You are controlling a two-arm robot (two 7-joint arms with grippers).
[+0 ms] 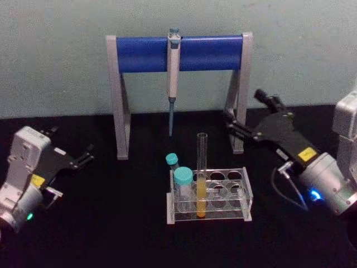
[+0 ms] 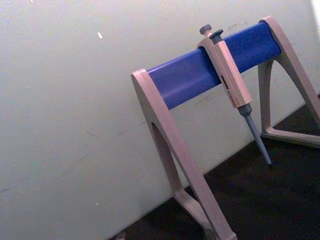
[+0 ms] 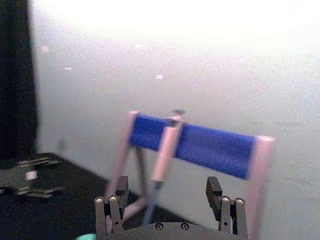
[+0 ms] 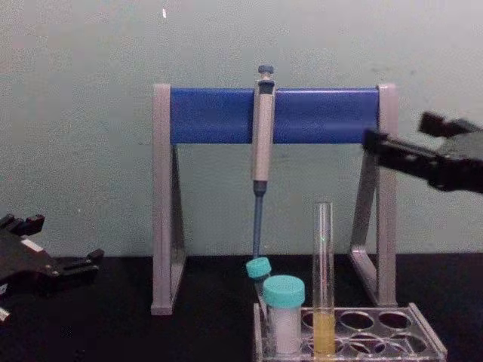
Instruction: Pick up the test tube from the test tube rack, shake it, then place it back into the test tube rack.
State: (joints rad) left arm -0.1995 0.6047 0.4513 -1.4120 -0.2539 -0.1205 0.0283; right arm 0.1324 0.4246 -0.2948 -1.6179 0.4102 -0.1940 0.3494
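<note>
From my remote station: the test tube [image 1: 201, 176] stands upright in a front-row hole of the test tube rack [image 1: 246, 196], yellow-orange liquid in its lower part, its open top rising well above the rack. Two teal-capped vials [image 1: 182, 184] occupy the rack's left end, just beside the tube. Behind stands the pipette stand [image 1: 178, 54] with a pipette [image 1: 173, 78] hanging from its blue bar. My right gripper [image 1: 233, 124] is raised at the right, near the stand's right leg, fingers [image 3: 214, 190] spread apart and holding nothing. My left gripper [image 1: 86, 155] rests low at the left, well apart from the rack, also unclenched and empty.
</note>
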